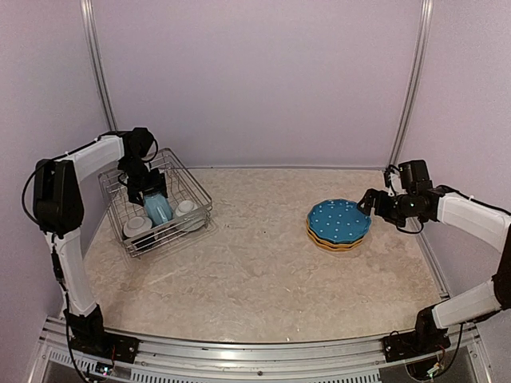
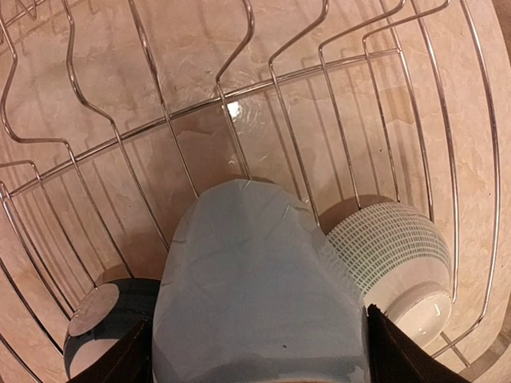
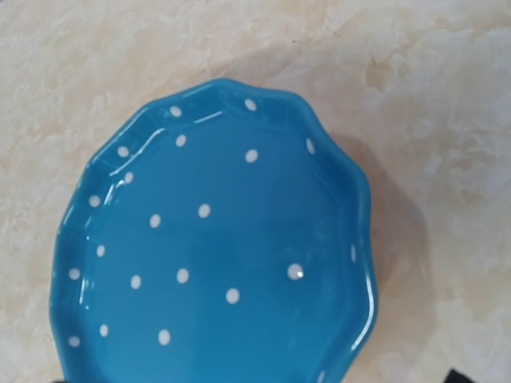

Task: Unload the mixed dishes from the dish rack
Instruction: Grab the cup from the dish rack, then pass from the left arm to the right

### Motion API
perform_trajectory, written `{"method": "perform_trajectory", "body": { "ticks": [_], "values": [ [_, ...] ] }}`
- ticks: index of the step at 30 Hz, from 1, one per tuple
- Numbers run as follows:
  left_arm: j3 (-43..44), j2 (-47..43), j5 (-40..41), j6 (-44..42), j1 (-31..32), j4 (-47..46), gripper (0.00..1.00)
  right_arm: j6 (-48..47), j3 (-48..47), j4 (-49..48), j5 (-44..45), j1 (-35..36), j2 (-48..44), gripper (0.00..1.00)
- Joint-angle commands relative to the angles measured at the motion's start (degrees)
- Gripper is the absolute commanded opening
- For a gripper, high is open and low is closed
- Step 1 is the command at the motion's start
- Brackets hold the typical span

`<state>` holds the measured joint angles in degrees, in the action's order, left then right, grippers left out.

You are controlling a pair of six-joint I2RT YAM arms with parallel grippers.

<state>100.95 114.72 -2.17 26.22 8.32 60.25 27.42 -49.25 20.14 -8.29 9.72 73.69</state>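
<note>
The silver wire dish rack (image 1: 194, 185) stands at the left. In it a light blue mug (image 1: 157, 209) lies between two small white bowls (image 1: 137, 226) (image 1: 187, 209). My left gripper (image 1: 148, 190) reaches down into the rack from above. In the left wrist view its fingers (image 2: 397, 351) press both sides of the mug (image 2: 255, 279), which rests on the rack wires. A blue white-dotted plate (image 1: 338, 220) tops the orange-yellow plates (image 1: 335, 243) right of centre. My right gripper (image 1: 369, 201) hovers at that stack's right rim, open, with only the blue plate (image 3: 215, 255) below it.
In the left wrist view a banded bowl (image 2: 395, 247) lies right of the mug and a dark-sided bowl (image 2: 100, 319) lies left of it. Upright dividers (image 2: 231, 104) rise beyond the mug. Purple walls enclose the marble table (image 1: 263, 279).
</note>
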Motion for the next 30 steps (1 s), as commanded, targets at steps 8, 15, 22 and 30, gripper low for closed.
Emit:
{"method": "perform_trajectory", "body": {
  "ticks": [8,15,22,30],
  "values": [
    [-2.1,-9.9,-1.2,-0.5,0.5,-1.8,0.34,0.5,-4.0,2.4,3.0,3.2,0.6,1.00],
    [-5.1,-16.8,-3.8,-1.1,0.7,-5.7,0.29,1.2,-7.3,3.0,4.8,6.5,3.6,1.00],
    [-8.7,-22.8,-12.9,-1.9,0.9,-12.0,0.24,3.2,-11.8,1.3,4.8,11.3,8.2,1.00],
    [-15.5,-29.3,-27.3,1.7,1.8,-23.4,0.24,11.4,-17.1,-14.4,-3.0,19.7,15.5,1.00]
  ]
}}
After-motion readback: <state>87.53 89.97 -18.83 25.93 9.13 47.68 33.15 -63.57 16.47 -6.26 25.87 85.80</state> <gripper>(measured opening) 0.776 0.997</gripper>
